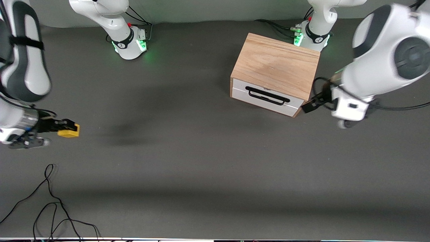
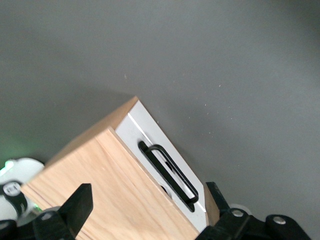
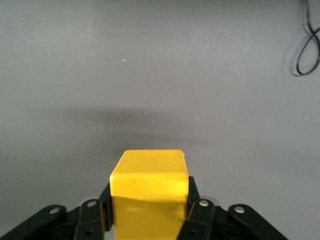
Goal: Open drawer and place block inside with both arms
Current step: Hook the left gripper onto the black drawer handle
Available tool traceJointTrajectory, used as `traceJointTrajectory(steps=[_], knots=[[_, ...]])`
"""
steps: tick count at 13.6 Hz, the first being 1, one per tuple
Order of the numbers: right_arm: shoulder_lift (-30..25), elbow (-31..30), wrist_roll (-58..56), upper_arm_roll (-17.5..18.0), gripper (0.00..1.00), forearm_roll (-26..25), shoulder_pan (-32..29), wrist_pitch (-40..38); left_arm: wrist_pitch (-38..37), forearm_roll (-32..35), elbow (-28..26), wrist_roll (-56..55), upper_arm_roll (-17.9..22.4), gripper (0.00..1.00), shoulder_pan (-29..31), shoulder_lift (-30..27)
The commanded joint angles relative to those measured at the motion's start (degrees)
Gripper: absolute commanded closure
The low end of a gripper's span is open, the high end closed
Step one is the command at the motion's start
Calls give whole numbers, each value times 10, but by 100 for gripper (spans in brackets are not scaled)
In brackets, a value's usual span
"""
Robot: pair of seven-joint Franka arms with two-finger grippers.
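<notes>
Yellow block clenched in right gripper, left gripper spread wide beside shut drawer

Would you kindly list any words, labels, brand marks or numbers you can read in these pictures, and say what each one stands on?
There is no text that can be read.
Right arm base: a small white mark on the dark band, too small to read.
Left arm base: a like mark, too small to read.
Drawer, wooden box and yellow block: no lettering at all.
</notes>
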Motion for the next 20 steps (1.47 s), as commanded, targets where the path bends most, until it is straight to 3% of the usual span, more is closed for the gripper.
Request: traceJointTrajectory(steps=[1,3,12,17,20], knots=[[-15,66,-3,-2,71,-11,4,-79,6,-2,-10,-148,5,0,-59,30],[-34,75,12,-1,71,-13,6,-107,26,7,-25,-212,6,0,-93,55],[-79,70,150,-1,71,-36,97,-142,192,7,-178,-230,6,0,-94,79],[-89,61,176,-2,71,-38,98,-135,194,7,-191,-231,6,0,-95,92],[-100,55,200,-2,71,-65,98,-135,211,7,-202,-231,6,0,-94,104]])
